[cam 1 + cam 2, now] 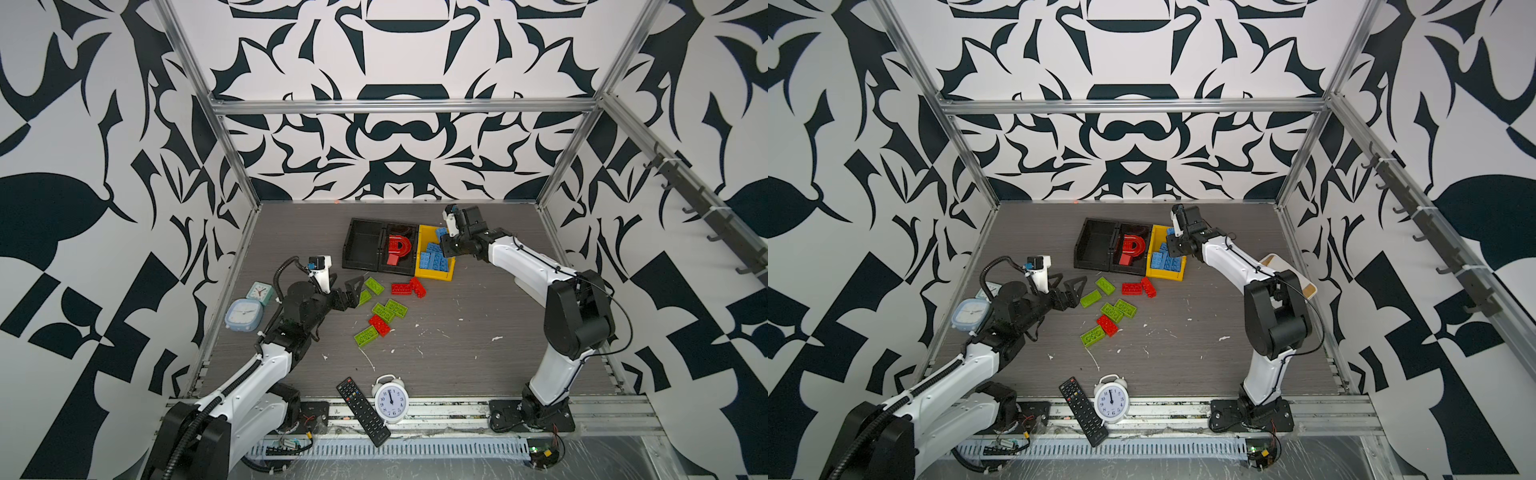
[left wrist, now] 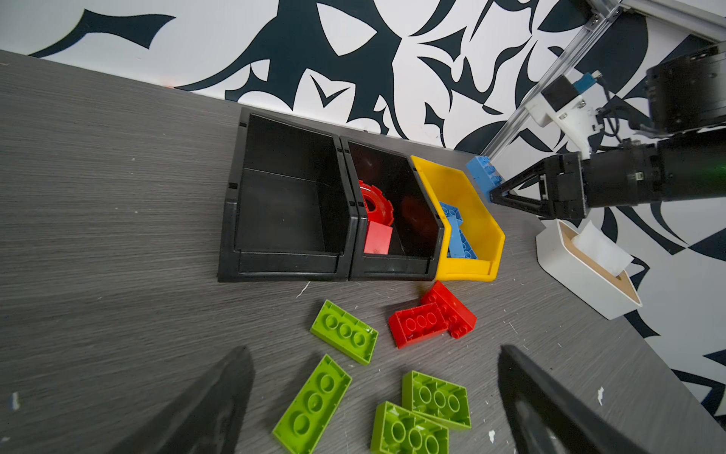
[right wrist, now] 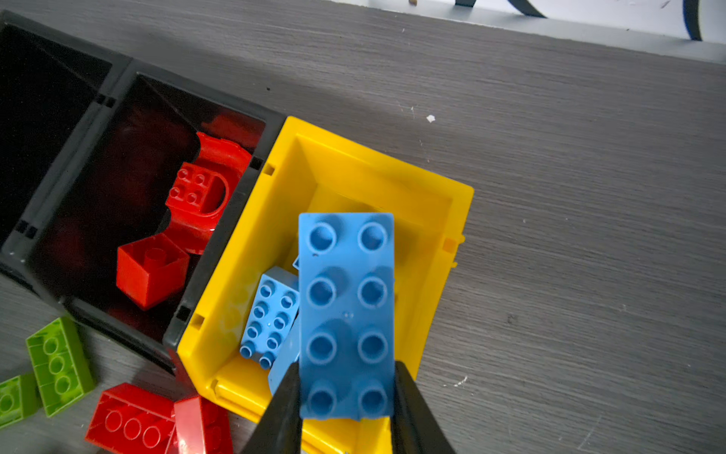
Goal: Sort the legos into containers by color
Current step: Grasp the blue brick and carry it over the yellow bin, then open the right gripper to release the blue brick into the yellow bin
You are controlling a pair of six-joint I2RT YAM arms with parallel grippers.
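Blue and studded, the held brick point(image 3: 345, 314) is clamped in the jaws of the right gripper point(image 3: 345, 369), above the yellow bin point(image 3: 243, 251) containing other blue bricks point(image 3: 271, 314). The left gripper point(image 2: 375, 350) hovers, jaws spread wide, over green bricks point(image 2: 345, 332) on the worktop point(image 2: 118, 236).

walls point(image 1: 399, 137): white with bold black shapes
table point(image 1: 478, 332): grey wood grain
joined bins point(image 1: 365, 247): black
single bin point(image 1: 434, 275): yellow
bricks point(image 1: 395, 308): lime green, red, blue
gripped brick point(image 3: 345, 314): blue
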